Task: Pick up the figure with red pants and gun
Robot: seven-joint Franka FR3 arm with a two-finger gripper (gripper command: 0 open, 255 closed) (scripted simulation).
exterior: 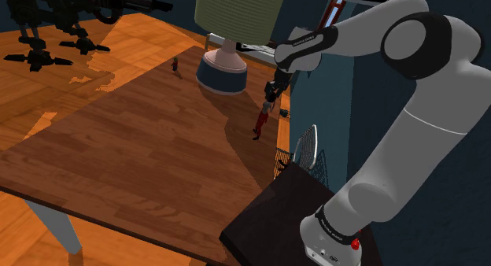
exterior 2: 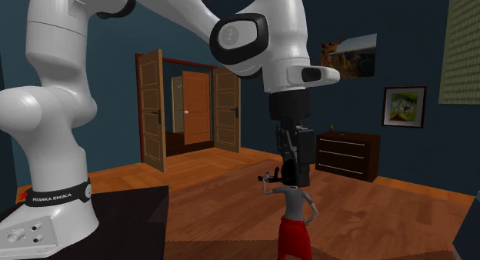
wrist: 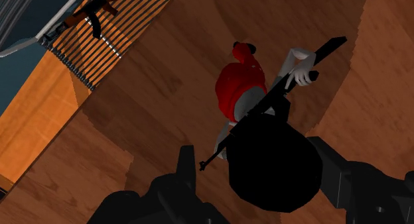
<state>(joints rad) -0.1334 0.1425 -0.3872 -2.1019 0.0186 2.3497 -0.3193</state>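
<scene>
Where gripper (wrist: 254, 156) hangs: over figure's (wrist: 242, 90) head
Fingers (wrist: 182, 166): spread wide, gripping nothing (head sits between)
Lamp (exterior: 224, 68): figure's eleven o'clock, shoulder view

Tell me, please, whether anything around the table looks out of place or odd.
Nothing is spilled or toppled. The figure stands upright near the table edge, under the open gripper. One oddity: a rifle lies on a slatted rack beyond that edge, an unusual resting place.

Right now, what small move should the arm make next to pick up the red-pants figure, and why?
Probably close the end effector: its open fingers straddle the figure's black head, with a gap showing beside one finger.
</scene>
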